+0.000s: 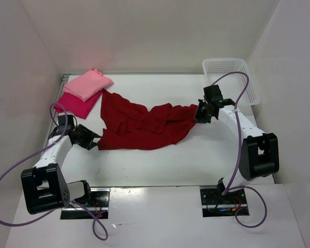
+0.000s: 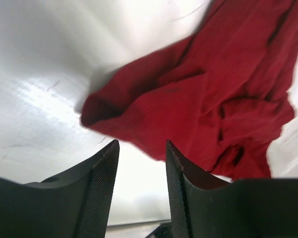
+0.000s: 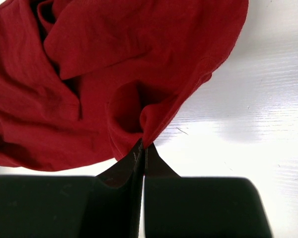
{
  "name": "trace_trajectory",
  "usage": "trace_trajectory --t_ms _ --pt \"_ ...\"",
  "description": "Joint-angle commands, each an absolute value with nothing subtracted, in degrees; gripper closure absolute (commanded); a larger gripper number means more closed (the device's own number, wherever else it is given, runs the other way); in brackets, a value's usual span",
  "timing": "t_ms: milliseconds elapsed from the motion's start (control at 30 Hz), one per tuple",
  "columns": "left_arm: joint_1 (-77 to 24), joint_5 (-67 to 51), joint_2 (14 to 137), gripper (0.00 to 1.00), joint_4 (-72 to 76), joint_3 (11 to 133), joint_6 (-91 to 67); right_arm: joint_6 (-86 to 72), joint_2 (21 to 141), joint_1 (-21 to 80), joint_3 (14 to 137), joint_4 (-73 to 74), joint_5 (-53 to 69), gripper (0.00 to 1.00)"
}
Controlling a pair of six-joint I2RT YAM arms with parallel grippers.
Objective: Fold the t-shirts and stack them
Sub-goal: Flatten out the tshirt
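Right pincer (image 3: 143,148) clamps an edge of the maroon t-shirt (image 3: 89,74).

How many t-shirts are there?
3. The light pink t-shirt lies folded at the far left, on top of the magenta t-shirt. The dark red t-shirt sprawls crumpled in the middle, one edge pinched by the right pincer.
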State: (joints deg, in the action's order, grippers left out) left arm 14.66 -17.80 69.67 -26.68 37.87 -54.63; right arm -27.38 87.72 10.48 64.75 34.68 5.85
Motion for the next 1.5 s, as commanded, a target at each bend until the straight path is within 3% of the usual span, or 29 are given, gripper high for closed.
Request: trace_trajectory --t_ms 0,267,500,900,1333,1467 --pt "14.59 -18.72 70.22 0.50 -20.66 38.50 -59.50 -27.16 86.57 11.07 64.42 34.01 6.06 1.00" --pt "13.36 -14.16 72.51 0.57 -23.11 40.51 -57.05 -27.16 86.57 11.07 64.42 34.01 5.54 1.00" --pt "10.90 -11.25 73.30 0.46 -22.59 39.11 -57.04 -27.16 86.57 11.07 64.42 33.49 5.54 1.00" --pt "7.38 -8.79 77.87 0.53 -20.75 40.25 -56.51 -27.16 86.57 11.07 64.95 33.49 5.54 1.00" --pt "6.77 -7.73 79.63 0.94 -20.74 41.48 -56.51 -27.16 87.10 11.07 66.00 33.49 5.54 1.00" --pt "6.77 -8.34 79.10 0.97 -22.06 44.11 -56.51 -27.16 87.10 11.07 66.53 33.49 5.54 1.00"
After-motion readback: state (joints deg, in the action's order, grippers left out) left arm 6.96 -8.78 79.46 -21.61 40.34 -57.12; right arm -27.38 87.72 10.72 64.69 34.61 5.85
